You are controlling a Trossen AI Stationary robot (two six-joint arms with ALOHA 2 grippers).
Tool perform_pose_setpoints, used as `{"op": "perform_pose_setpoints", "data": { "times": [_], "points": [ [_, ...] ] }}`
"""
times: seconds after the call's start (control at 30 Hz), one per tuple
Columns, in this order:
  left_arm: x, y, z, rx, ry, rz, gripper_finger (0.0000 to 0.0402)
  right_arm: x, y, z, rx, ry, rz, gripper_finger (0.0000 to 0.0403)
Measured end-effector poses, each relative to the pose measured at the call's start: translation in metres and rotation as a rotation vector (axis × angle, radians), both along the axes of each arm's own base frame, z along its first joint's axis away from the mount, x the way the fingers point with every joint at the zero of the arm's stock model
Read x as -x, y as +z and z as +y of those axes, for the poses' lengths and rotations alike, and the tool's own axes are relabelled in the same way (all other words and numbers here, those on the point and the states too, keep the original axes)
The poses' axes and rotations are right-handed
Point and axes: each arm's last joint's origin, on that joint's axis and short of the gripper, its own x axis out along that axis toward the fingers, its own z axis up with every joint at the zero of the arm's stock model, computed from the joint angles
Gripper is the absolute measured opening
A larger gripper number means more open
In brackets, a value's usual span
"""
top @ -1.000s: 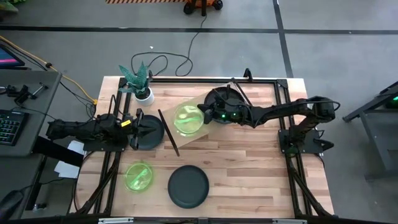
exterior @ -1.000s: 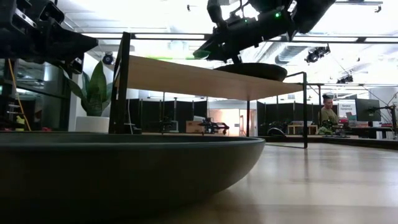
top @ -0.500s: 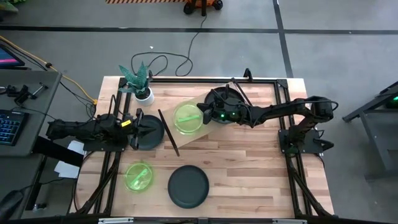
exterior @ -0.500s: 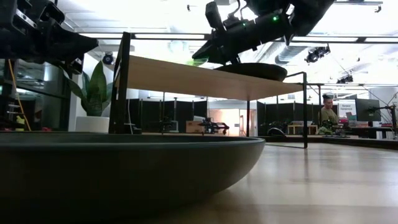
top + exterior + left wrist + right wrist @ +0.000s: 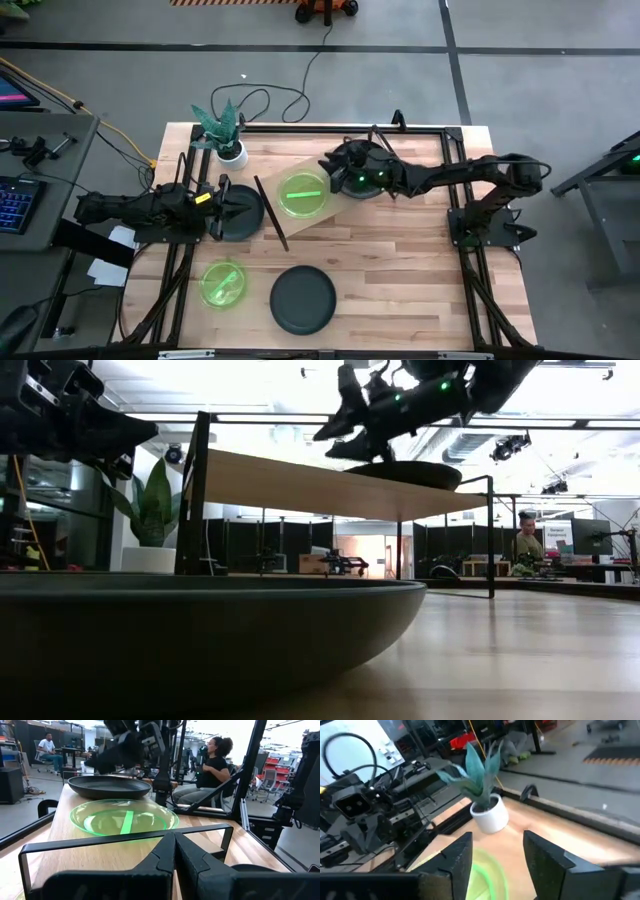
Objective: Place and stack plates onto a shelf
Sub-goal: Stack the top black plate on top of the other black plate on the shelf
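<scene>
The right claw (image 5: 325, 180) hangs partly open, holding nothing, just over the shelf (image 5: 345, 208). A green plate (image 5: 304, 193) lies flat on the shelf right below it, a dark plate (image 5: 109, 786) just behind. The left claw (image 5: 222, 208) is closed tight beside another dark plate (image 5: 243, 222) on the desk (image 5: 400, 280).

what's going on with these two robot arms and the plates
The right gripper hangs open above the light wooden shelf, beside a translucent green plate lying flat on it next to a dark grey plate. The left gripper waits shut by the shelf's end. Another green plate and a dark plate sit on the table.
</scene>
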Motion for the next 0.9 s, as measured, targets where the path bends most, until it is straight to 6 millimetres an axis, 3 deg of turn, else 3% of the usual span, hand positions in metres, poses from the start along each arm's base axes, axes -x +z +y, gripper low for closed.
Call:
{"op": "perform_pose_setpoints", "data": {
  "times": [0.2, 0.33, 0.5, 0.7, 0.9],
  "points": [
    [0.000, 0.000, 0.000, 0.000, 0.002, 0.001, 0.0001, 0.031, 0.032, 0.003, 0.077, 0.064, 0.078, 0.0144],
    [0.000, 0.000, 0.000, 0.000, 0.003, 0.001, 0.0001, 0.053, 0.045, 0.018, 0.092, 0.117, 0.162, 0.0093],
    [0.000, 0.000, 0.000, -0.013, 0.005, -0.002, 0.0001, 0.067, 0.055, 0.053, 0.202, 0.247, 0.219, 0.0010],
    [0.000, 0.001, 0.000, -0.016, 0.005, -0.008, 0.0001, 0.071, 0.055, 0.084, 0.270, 0.244, 0.246, 0.0039],
    [0.003, 0.014, -0.002, 0.016, -0.064, -0.025, 0.0008, 0.072, 0.055, 0.094, 0.280, 0.242, 0.245, 0.0048]
  ]
}}
